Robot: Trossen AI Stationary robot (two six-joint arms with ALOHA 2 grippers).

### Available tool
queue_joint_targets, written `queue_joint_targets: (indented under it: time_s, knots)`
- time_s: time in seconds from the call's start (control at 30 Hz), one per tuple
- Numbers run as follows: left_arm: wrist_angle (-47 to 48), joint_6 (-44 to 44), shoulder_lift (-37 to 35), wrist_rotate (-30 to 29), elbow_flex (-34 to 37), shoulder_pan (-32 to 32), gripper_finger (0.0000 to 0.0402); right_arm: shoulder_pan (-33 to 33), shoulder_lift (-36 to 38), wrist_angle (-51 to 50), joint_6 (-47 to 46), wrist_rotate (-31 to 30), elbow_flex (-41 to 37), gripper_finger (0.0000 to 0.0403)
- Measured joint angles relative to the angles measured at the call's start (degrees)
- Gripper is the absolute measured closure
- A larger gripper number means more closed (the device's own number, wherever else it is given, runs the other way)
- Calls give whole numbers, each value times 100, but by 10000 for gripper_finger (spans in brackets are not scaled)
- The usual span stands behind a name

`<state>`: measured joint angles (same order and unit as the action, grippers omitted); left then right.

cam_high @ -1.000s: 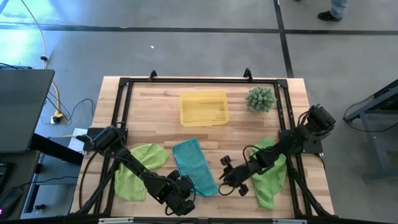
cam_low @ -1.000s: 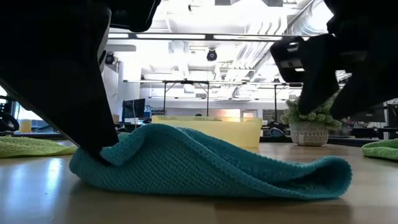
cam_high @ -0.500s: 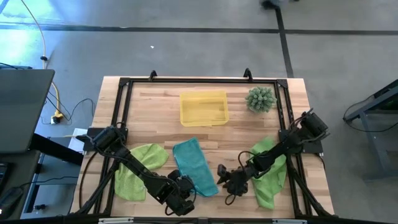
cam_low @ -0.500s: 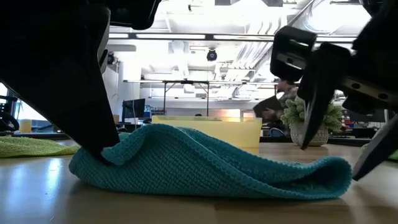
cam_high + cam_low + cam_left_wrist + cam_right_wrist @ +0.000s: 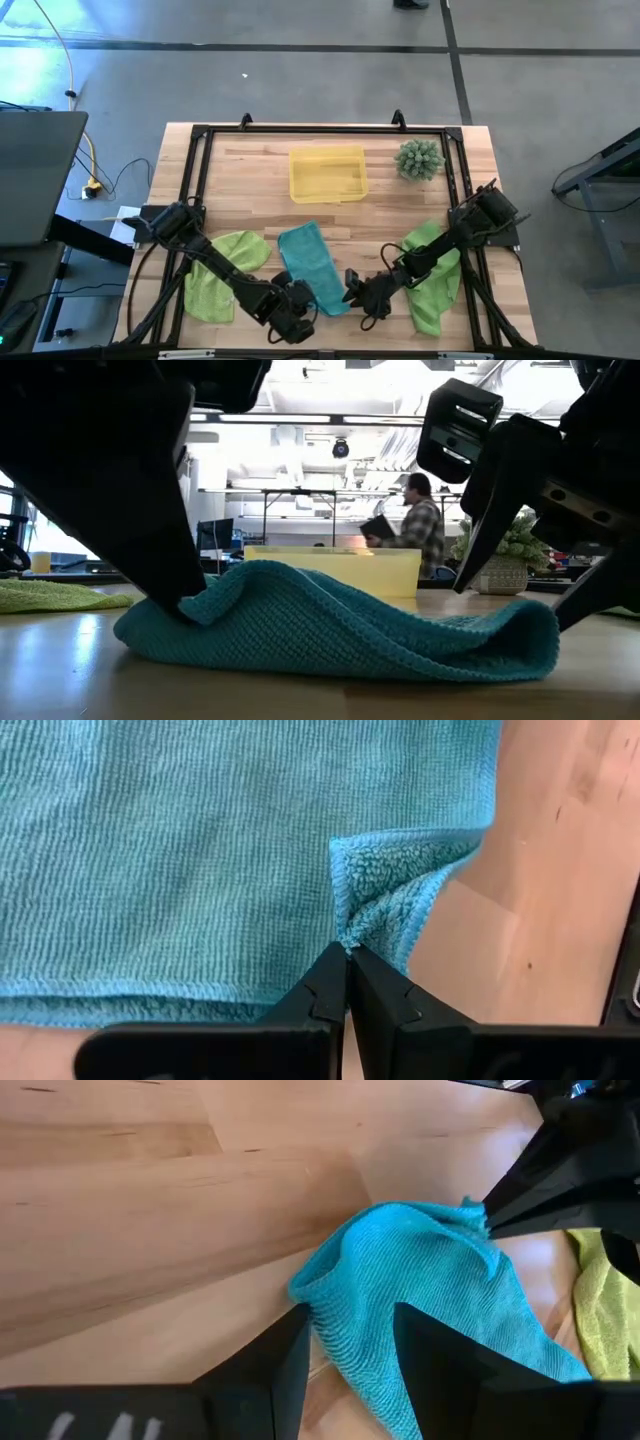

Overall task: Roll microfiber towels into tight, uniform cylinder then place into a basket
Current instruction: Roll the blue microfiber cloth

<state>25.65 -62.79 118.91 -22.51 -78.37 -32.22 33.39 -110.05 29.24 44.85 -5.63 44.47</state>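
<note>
The teal towel (image 5: 312,265) lies on the wood near the front edge, humped in the middle (image 5: 300,610). My left gripper (image 5: 303,297) is at its near left corner and shut on it. My right gripper (image 5: 352,290) is open. Its fingers stand on either side of the towel's near right corner (image 5: 330,1295), low over the table. One lime-green towel (image 5: 225,270) lies flat at the left. The other lime-green towel (image 5: 435,280) lies under my right arm. The yellow basket (image 5: 327,175) stands empty at the far middle. My left gripper pinches the teal towel's folded-over corner (image 5: 350,935) between its two fingertips (image 5: 330,982). The corner is doubled, with its fleecy underside showing. The fingers slant down from the near left. That corner is raised a little (image 5: 190,605); the rest lies on the table. My right gripper: the towel's corner runs between the open fingers (image 5: 290,1355), and I cannot tell whether they touch it.
A spiky green plant in a pot (image 5: 418,160) stands at the far right. A black frame (image 5: 320,130) runs round the tabletop. Bare wood lies between the towels and the basket. A person (image 5: 405,530) stands in the room behind the table.
My right gripper has moved toward the table's left and down to the teal towel. Its open fingers now stand on either side of the towel's near right corner. The towel keeps its humped shape.
</note>
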Motion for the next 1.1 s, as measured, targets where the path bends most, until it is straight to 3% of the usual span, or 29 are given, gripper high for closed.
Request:
queue_joint_targets:
  time_s: [0.17,0.4,0.67,0.87,1.0,1.1]
  knots:
    - [2,1,0,3,0,8,400,-7,-12,-31,-312,-5,-7,289]
    - [2,-1,0,5,0,6,400,-4,-27,-61,-607,394,-20,394]
    - [2,-1,2,-24,0,-61,400,-159,-44,59,-1685,529,-44,400]
    - [2,-18,2,-36,0,-191,400,-567,-40,287,-3237,1237,-44,402]
    - [7,-175,2,-50,0,-247,400,-952,-23,792,-4834,1933,-40,402]
    - [79,-456,2,-63,0,-283,400,-1165,-21,867,-6050,2062,-37,402]
